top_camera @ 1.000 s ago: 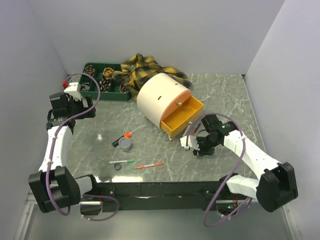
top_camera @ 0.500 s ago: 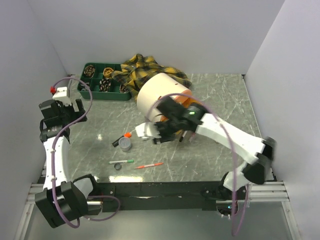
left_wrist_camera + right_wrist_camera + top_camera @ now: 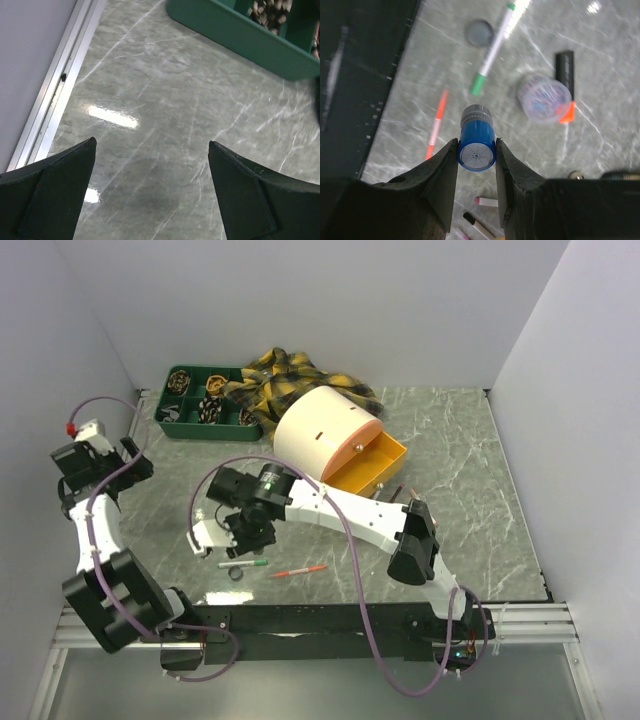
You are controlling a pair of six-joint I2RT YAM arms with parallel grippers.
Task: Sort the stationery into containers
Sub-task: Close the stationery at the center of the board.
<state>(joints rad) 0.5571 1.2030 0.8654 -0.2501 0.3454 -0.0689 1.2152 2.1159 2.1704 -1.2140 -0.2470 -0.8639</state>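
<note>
Blue and round, a short tube (image 3: 476, 152) with a grey collar sits pinched between the very tips of the right claw (image 3: 476, 145), seen end-on at the centre of the wrist view. From above, that claw (image 3: 232, 530) hangs left of centre, its arm stretched far across the counter (image 3: 450, 440). Below it lie a green-capped pen (image 3: 492, 47), an orange pen (image 3: 436, 131), a grey ring (image 3: 479, 33), a clear round tub and a black highlighter (image 3: 565, 75) with an orange cap. The cream drum (image 3: 315, 430) with its orange drawer (image 3: 365, 475) pulled out stands at upper centre. The green tray (image 3: 185, 425) is at upper left. The left claw (image 3: 152, 145) is spread wide and holds nothing, over bare counter at the far left.

We judge the grip to be the main worry. The body is smooth and curved, and only the fingertips hold it, so a quick swing toward the drawer could let the tube roll or slide out. If it drops here it lands among the loose pieces, knocks the pens askew, and may roll off toward the near edge. The drawer mouth also looks narrow, so a release made too high or off-centre could bounce the tube off the rim. A low pass could clip the clear tub.
</note>
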